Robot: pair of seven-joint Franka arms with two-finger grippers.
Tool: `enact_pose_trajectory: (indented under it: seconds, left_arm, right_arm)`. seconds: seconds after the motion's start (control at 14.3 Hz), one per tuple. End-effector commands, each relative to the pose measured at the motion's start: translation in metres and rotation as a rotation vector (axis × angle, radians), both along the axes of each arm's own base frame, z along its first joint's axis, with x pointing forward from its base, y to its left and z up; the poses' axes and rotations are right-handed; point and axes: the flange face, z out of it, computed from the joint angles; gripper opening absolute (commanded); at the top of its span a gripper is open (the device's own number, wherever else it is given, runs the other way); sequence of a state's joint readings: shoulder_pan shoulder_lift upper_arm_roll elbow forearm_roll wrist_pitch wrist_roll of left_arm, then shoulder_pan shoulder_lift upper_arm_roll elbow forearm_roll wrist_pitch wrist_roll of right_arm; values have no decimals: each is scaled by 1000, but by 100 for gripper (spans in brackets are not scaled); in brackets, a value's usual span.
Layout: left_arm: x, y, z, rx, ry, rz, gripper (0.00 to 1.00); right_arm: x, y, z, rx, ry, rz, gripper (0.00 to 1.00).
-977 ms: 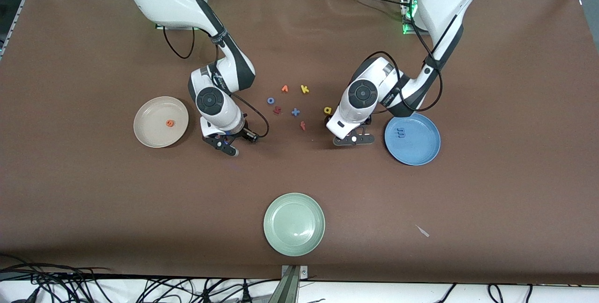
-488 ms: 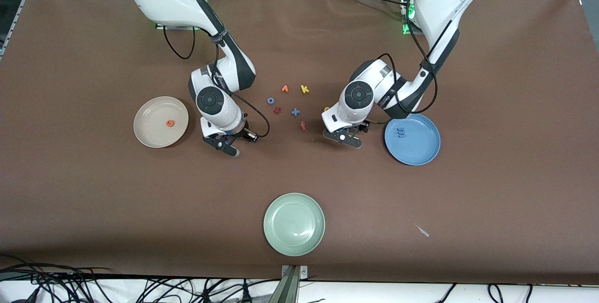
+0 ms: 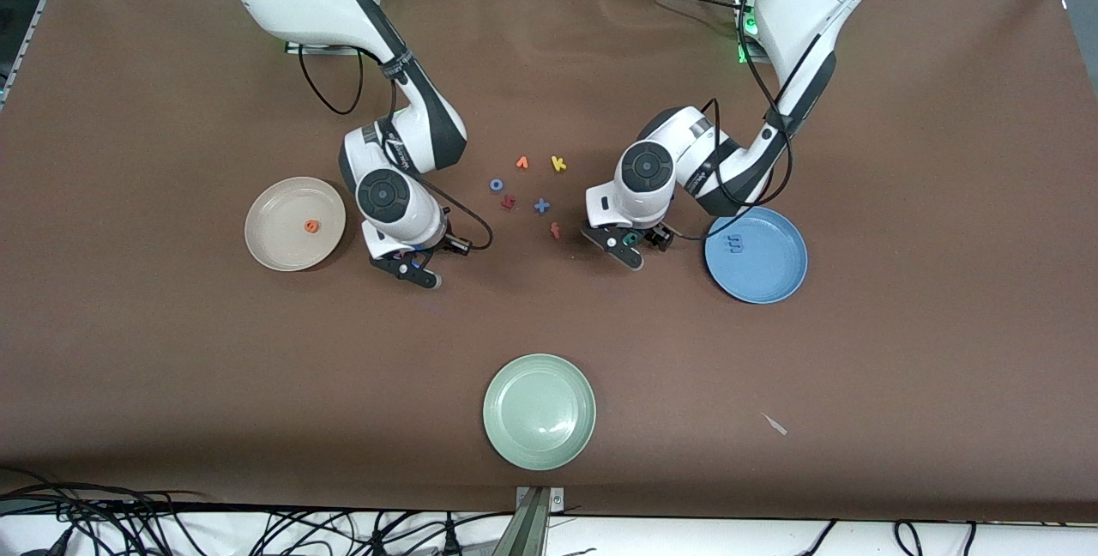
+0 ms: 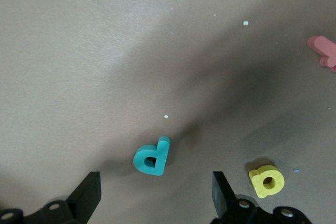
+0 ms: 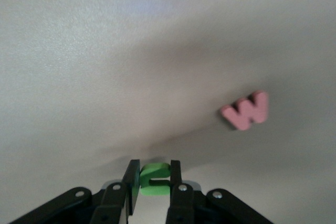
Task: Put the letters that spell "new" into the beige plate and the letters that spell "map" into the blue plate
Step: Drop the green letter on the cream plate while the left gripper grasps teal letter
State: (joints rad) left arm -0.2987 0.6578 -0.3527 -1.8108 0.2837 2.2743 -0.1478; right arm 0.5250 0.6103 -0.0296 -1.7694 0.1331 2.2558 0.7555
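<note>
"e" [image 3: 312, 226] lies in the beige plate [image 3: 273, 249] — "m" [image 3: 735, 242] in the blue plate [image 3: 772, 277].

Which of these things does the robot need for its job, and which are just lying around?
Needed: beige plate holding orange e; blue plate holding blue m; green n gripped by the right gripper; teal p inside the open left gripper; pinkish w; yellow a.
Just lying about: pale green plate; orange v; yellow k; blue x; red f.

The brown tabletop [image 3: 901, 153] is occupied by a beige plate [image 3: 274, 247], a blue plate [image 3: 772, 277], a pale green plate [image 3: 539, 412], and scattered foam letters, including a teal "p" [image 4: 151, 157] and a pinkish-red "w" [image 5: 245, 110].
</note>
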Motion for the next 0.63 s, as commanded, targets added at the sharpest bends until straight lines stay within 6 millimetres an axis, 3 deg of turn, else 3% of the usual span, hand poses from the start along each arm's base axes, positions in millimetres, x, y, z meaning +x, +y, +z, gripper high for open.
enact_pose_trajectory:
  seconds: [0.0, 0.35, 0.56]
  left_arm:
    - [2, -1, -3, -9, -28, -42, 79]
    - [0, -2, -7, -9, -27, -47, 77]
    - [-2, -1, -10, -6, -21, -49, 77]
  right_arm:
    - [5, -31, 27, 2, 57, 86, 17]
    - [-11, -119, 49, 14, 73, 322, 18]
    - [-28, -172, 48, 17, 70, 419, 18]
